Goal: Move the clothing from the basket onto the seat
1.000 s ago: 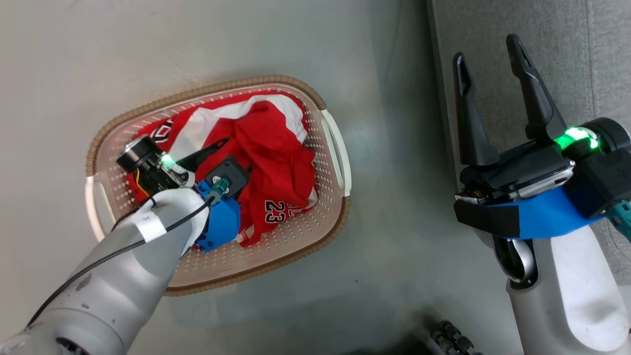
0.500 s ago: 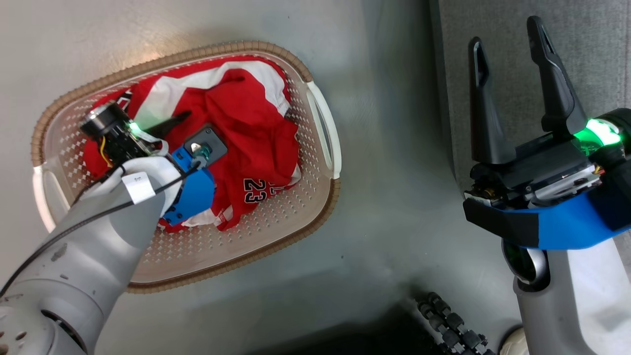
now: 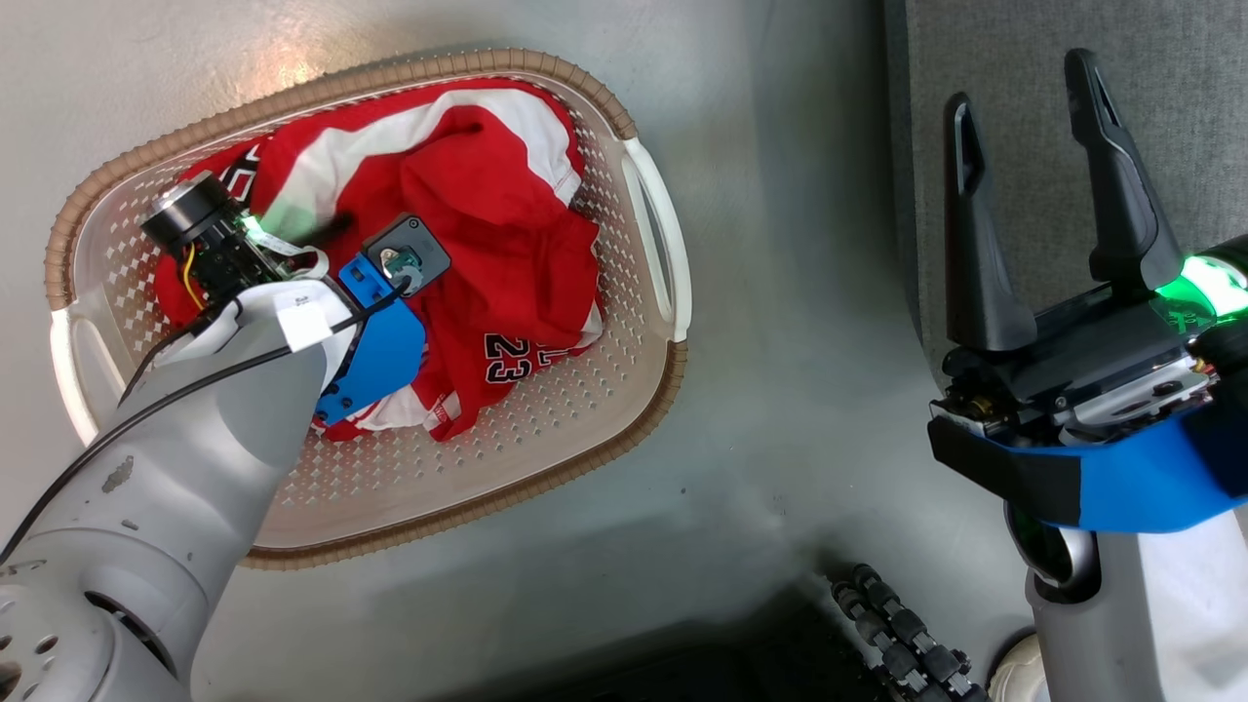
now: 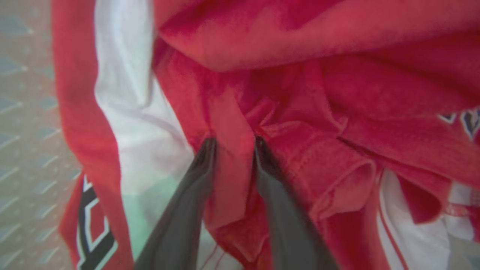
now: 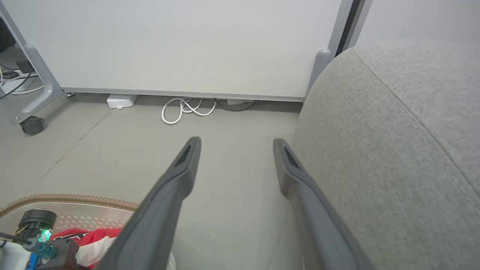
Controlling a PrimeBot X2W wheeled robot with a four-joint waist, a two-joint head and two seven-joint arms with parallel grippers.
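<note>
The red and white clothing [image 3: 487, 224] lies crumpled in the oval cream basket [image 3: 390, 73], its number 23 facing up. My left arm [image 3: 195, 458] reaches down into the basket. In the left wrist view my left gripper [image 4: 234, 141] is closing on a fold of the red clothing [image 4: 337, 75], the fabric between both fingers. My right gripper [image 3: 1024, 93] is open and holds nothing, hovering at the left edge of the light-grey seat [image 3: 1199, 97]. In the right wrist view that gripper [image 5: 236, 144] points over the floor beside the seat [image 5: 393, 150], with the basket's brown rim [image 5: 75, 197] at lower left.
Grey floor [image 3: 780, 341] separates the basket from the seat. A white panel [image 5: 187, 45] on a castered foot [image 5: 33, 125] stands beyond, with a coiled white cable [image 5: 183, 108] and a small white box [image 5: 120, 100] at its base. A black ribbed hose [image 3: 897, 634] lies near my base.
The head camera has shifted, so the basket sits further left and higher. My left gripper has sunk deeper into the clothing, and its outstretched finger is now almost hidden. The right gripper stays open.
</note>
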